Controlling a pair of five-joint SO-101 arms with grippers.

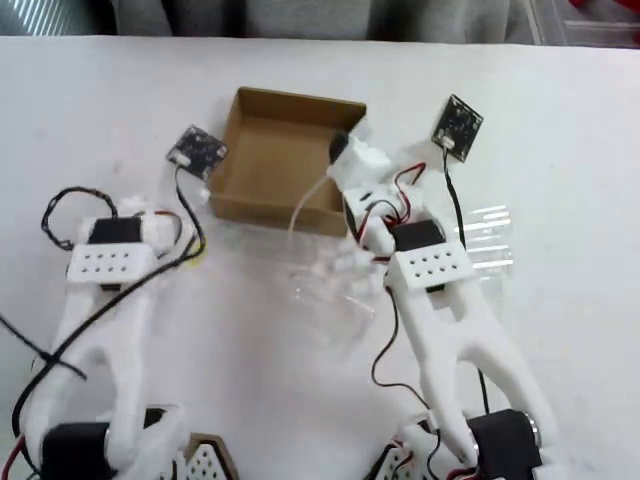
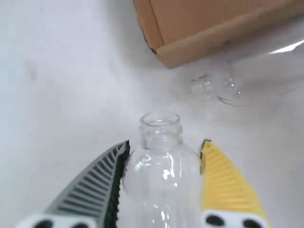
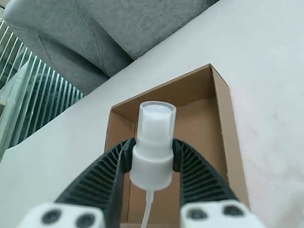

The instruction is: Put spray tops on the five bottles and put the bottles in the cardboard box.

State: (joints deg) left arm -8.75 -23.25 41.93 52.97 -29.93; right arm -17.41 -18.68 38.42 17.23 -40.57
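Observation:
My left gripper (image 2: 165, 145) is shut on a clear bottle (image 2: 161, 166), one grey finger and one yellow finger on either side below its bare, open neck. That bottle points toward a corner of the cardboard box (image 2: 204, 28). My right gripper (image 3: 152, 142) is shut on a white spray top (image 3: 153, 142), held above the box (image 3: 199, 118), which has nothing in it. Seen from above, the right gripper (image 1: 345, 162) is at the box's right front corner, and the spray top's thin tube (image 1: 305, 205) hangs down over the box (image 1: 280, 160).
Another clear uncapped bottle (image 2: 221, 88) lies on the table just off the box corner. More clear bottles lie in front of the box (image 1: 335, 282) and to the right of the right arm (image 1: 485, 235). Cables trail around both arms.

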